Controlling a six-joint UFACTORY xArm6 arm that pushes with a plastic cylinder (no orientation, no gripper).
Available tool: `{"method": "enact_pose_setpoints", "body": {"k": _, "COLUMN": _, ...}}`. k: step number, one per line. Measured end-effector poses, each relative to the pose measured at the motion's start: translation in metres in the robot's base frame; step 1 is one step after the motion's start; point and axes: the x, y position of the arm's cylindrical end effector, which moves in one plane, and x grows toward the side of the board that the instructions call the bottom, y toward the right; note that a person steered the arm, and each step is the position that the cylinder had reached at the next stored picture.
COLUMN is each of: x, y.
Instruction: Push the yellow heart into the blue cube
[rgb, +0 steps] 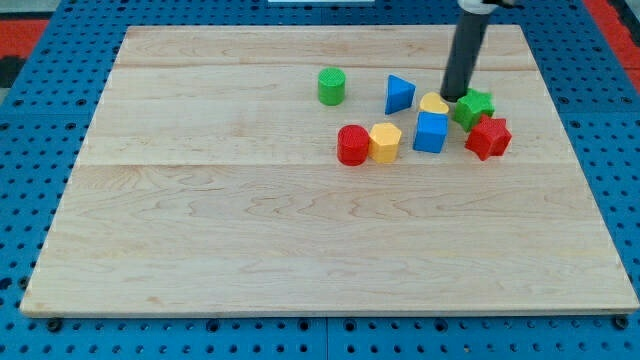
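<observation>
The yellow heart (434, 103) lies touching the top edge of the blue cube (431, 132), right of the board's middle near the view's top. My tip (453, 96) stands just to the right of the yellow heart and above it, between the heart and the green star (474, 106). The dark rod rises from there to the view's top edge.
A blue triangle (399, 94) lies left of the heart. A green cylinder (331, 86) lies further left. A red cylinder (352, 145) and a yellow hexagon (385, 142) sit side by side left of the cube. A red star (488, 137) lies right of the cube. The wooden board (250, 240) sits on a blue pegboard.
</observation>
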Motion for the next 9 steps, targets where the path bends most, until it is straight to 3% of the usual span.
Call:
{"method": "enact_pose_setpoints", "body": {"k": 5, "x": 0.014, "y": -0.069}}
{"method": "enact_pose_setpoints", "body": {"k": 7, "x": -0.015, "y": -0.080}}
{"method": "enact_pose_setpoints", "body": {"k": 9, "x": -0.010, "y": -0.109}}
